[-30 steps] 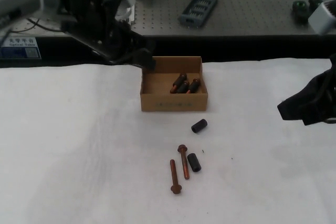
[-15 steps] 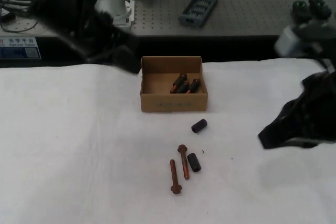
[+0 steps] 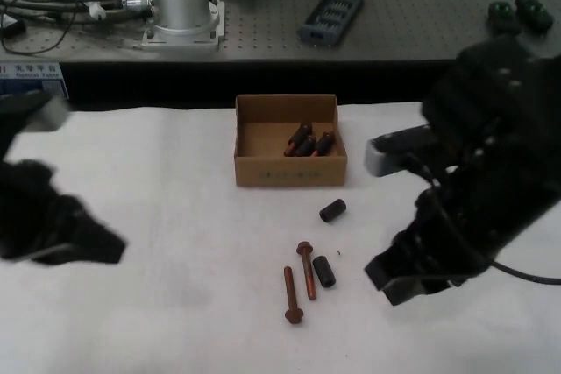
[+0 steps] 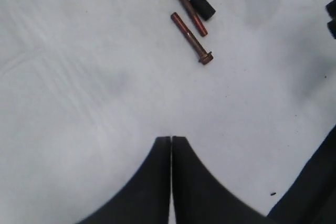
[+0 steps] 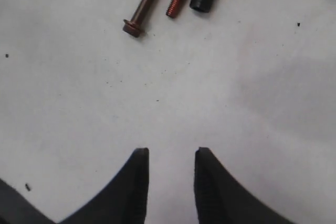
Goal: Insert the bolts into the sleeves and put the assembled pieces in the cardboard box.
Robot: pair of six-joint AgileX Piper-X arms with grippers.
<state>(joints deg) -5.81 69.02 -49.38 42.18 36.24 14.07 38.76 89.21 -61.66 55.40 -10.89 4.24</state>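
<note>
Cardboard box [image 3: 289, 169] holds assembled pcs [image 3: 308, 142]; copper-coloured bolts [image 3: 290, 291], black cylindrical sleeves [image 3: 332, 210] outside; left gripper [image 4: 171, 141] fingers together, right gripper [image 5: 170, 153] slightly apart, both empty.

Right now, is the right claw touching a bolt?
Apart. The right wrist view shows bare white cloth between the right gripper and the nearest bolt.

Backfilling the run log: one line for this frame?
left gripper: shut, empty | right gripper: open, empty | loose on cloth: two bolts, two sleeves | cardboard box: holds assembled pieces
</note>
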